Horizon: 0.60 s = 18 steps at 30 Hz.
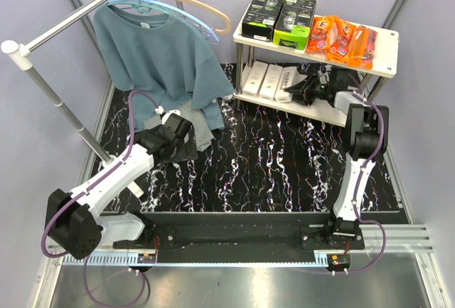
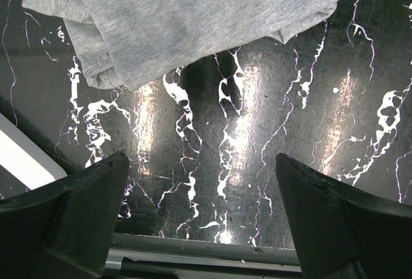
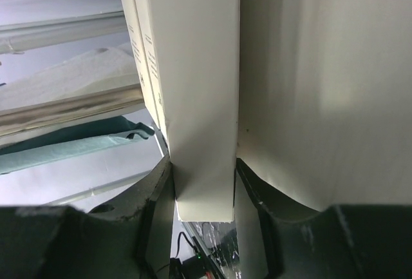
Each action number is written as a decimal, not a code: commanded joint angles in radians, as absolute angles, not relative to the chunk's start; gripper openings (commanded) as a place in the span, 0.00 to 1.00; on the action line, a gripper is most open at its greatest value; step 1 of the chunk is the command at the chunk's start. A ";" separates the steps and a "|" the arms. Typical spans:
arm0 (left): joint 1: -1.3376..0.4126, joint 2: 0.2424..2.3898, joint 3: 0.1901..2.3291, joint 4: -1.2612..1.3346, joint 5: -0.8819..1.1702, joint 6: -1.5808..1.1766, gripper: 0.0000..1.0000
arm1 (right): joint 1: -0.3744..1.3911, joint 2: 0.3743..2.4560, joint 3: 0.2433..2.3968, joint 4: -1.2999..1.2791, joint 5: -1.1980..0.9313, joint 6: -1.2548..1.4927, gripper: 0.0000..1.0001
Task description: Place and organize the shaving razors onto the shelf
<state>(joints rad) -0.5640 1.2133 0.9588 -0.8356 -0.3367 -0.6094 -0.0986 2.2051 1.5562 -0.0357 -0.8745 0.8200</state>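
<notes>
The shelf stands at the back right. Its top board carries two black-and-lime-green boxes and several flat orange blister packs. Three slim white boxes stand side by side on the lower board. My right gripper reaches in at that tier and is shut on the rightmost white box, one finger on each side, in the right wrist view. The other white boxes stand just beyond it. My left gripper is open and empty over the mat, beside the folded grey cloth.
A metal clothes rail with hangers and a teal T-shirt stands at the back left. A black marble-pattern mat covers the table. The grey cloth lies below the shirt. Grey walls close the back.
</notes>
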 commanded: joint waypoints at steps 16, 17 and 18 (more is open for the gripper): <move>-0.568 1.212 0.956 -0.802 -0.339 -0.604 0.99 | -0.054 2.186 1.563 -0.199 -0.717 0.718 0.78; -0.568 1.210 0.954 -0.802 -0.339 -0.604 0.99 | -0.054 2.183 1.559 -0.202 -0.710 0.716 0.81; -0.568 1.210 0.954 -0.802 -0.339 -0.604 0.99 | -0.054 2.172 1.557 -0.219 -0.690 0.713 0.83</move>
